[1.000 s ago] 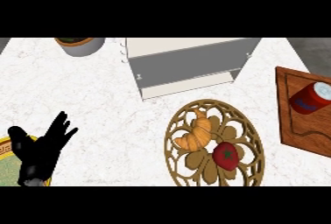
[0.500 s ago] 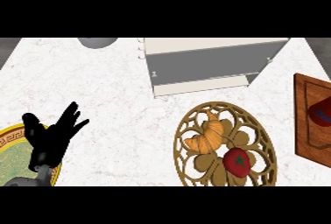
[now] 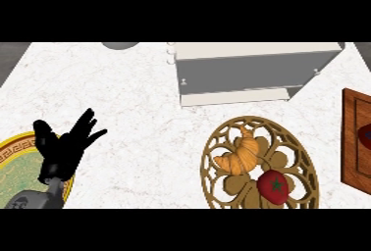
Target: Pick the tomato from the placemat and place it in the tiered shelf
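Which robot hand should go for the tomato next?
Probably right. The tomato lies on the placemat at the view's right, while the left robot hand rests open far across the counter. The right isn't in view.

White marble-look counter [image 3: 138, 98], faintly veined, smooth and matt. Shelf [image 3: 250, 73] pale grey, flat, perhaps painted metal. Placemat [image 3: 217, 162] golden-brown openwork, looks like carved wood. Tomato [image 3: 275, 186] glossy red. Croissant [image 3: 239, 156] matt, flaky gold. Board [image 3: 355, 147] reddish wood with visible grain. Left hand [image 3: 64, 147] matt black. Plate [image 3: 18, 162] glazed-looking, gold-rimmed.
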Controlling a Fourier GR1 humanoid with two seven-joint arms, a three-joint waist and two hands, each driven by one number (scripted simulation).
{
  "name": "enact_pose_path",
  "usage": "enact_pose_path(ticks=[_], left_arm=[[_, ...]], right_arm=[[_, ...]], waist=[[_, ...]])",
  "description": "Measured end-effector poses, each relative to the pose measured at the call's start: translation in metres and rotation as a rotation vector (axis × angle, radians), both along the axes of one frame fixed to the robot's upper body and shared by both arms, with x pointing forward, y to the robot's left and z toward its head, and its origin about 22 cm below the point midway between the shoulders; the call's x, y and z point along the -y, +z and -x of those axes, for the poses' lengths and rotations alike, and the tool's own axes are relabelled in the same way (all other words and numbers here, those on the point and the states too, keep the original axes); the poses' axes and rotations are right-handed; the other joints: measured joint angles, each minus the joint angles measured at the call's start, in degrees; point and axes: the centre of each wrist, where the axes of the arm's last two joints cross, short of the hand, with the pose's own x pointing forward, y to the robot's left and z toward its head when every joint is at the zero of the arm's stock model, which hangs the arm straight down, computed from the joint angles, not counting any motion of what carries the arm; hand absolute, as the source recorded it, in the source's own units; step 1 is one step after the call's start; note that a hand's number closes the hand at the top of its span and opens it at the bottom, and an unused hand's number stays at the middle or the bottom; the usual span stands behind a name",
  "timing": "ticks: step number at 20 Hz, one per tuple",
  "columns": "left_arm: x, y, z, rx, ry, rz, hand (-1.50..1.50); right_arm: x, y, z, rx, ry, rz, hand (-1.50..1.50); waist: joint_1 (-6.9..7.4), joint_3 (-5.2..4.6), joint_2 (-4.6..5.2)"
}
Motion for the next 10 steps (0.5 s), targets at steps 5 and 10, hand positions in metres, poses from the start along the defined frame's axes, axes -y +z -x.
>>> enact_pose_path(ticks=[5,10], left_arm=[[0.001,0.000,-0.005,-0.016,-0.005,-0.005,0.00],[0.001,-0.001,-0.006,-0.024,0.001,-0.004,0.00]], right_arm=[[-0.002,0.003,-0.018,-0.062,0.058,0.032,-1.50],[-0.016,-0.001,-0.033,-0.104,0.094,0.093,-1.50]], waist=[[0.52,0.06,-0.06],[0.50,0.11,-0.32]])
